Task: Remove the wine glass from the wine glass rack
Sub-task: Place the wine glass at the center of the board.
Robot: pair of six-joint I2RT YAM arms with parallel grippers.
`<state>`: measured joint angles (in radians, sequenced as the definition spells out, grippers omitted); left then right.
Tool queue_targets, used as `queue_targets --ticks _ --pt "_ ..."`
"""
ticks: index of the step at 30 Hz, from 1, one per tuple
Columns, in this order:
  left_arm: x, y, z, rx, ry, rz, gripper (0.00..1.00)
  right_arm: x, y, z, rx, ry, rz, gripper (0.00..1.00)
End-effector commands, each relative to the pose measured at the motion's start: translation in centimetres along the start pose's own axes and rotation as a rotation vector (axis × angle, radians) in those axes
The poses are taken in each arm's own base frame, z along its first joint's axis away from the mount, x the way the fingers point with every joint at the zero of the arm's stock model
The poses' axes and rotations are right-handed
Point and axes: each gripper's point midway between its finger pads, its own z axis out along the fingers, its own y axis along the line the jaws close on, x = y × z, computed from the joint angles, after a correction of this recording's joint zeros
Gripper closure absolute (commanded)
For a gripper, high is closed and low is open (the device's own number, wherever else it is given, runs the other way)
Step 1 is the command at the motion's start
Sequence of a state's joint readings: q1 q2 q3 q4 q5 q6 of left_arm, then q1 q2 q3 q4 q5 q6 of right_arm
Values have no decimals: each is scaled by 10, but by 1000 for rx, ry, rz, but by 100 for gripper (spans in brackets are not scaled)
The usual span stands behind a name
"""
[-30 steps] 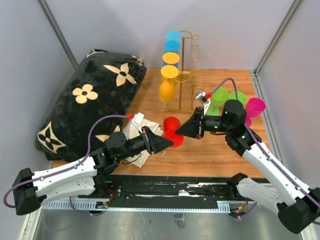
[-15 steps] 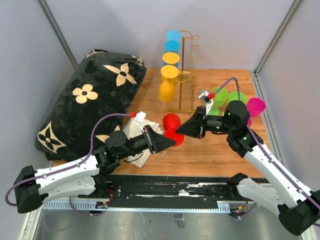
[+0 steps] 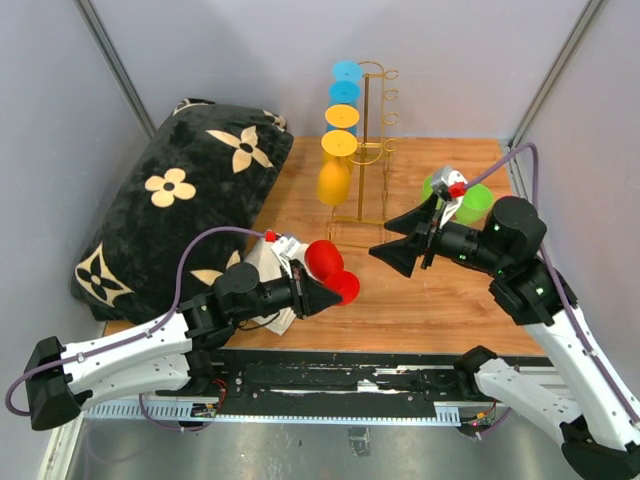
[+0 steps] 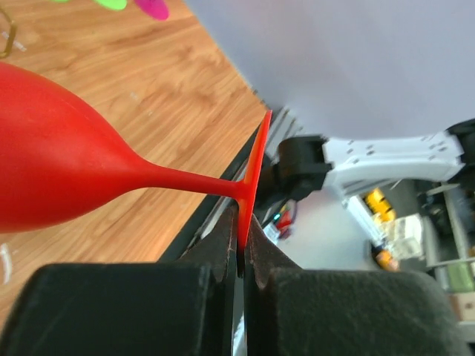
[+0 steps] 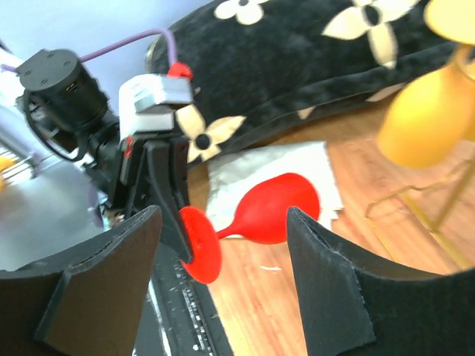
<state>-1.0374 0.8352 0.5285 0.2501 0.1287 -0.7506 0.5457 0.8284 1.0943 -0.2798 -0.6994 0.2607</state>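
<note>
A red wine glass [image 3: 322, 258] is held above the table near the front, lying sideways with its bowl towards the left. My left gripper [image 3: 325, 293] is shut on the rim of its round foot [image 4: 252, 174]; in the left wrist view the jaws [image 4: 242, 231] pinch that thin disc edge-on. My right gripper [image 3: 397, 240] hangs open to the right of the glass, apart from it. In the right wrist view the red wine glass [image 5: 282, 208] shows between its spread fingers [image 5: 338, 289]. The gold wine glass rack [image 3: 375, 140] stands at the back with blue and yellow glasses [image 3: 340, 115] hanging on its left side.
A large black flowered pillow [image 3: 180, 200] fills the left of the table. A white cloth [image 3: 262, 262] lies under my left wrist. Green glasses [image 3: 468, 200] stand at the right behind my right arm. An orange-yellow glass [image 3: 333, 183] hangs low on the rack.
My right gripper has opened, let go of the red glass and drawn back to the right. My left gripper has shut on the glass's foot and taken over the glass.
</note>
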Motion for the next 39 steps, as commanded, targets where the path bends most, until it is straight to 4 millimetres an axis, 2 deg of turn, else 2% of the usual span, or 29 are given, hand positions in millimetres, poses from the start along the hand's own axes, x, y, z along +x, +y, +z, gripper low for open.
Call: queue_targets --ticks 1,6,11,16,23,25,28,30,37,39 --pt "21 10 -10 -53 126 236 100 0 -28 -18 230 11 -51 30" --pt "41 -3 -12 -12 186 427 100 13 -70 -34 493 14 15 30" --pt "62 -17 -7 75 256 548 99 33 -82 -31 549 124 124 25" --pt "73 -17 -1 91 288 637 99 38 -74 -12 456 142 184 19" --pt "80 -30 -8 222 281 719 99 51 -46 11 223 189 216 19" --pt "84 -31 -13 264 280 747 99 56 -46 13 209 208 235 19" --pt "87 -29 -19 284 274 773 100 60 -58 12 237 208 305 20" --pt "85 -29 -23 294 262 799 99 61 -56 14 195 201 341 20" --pt "84 -36 -37 399 213 919 99 66 -14 28 -137 248 436 24" --pt "84 -38 -40 410 225 921 99 69 -8 29 -193 280 466 26"
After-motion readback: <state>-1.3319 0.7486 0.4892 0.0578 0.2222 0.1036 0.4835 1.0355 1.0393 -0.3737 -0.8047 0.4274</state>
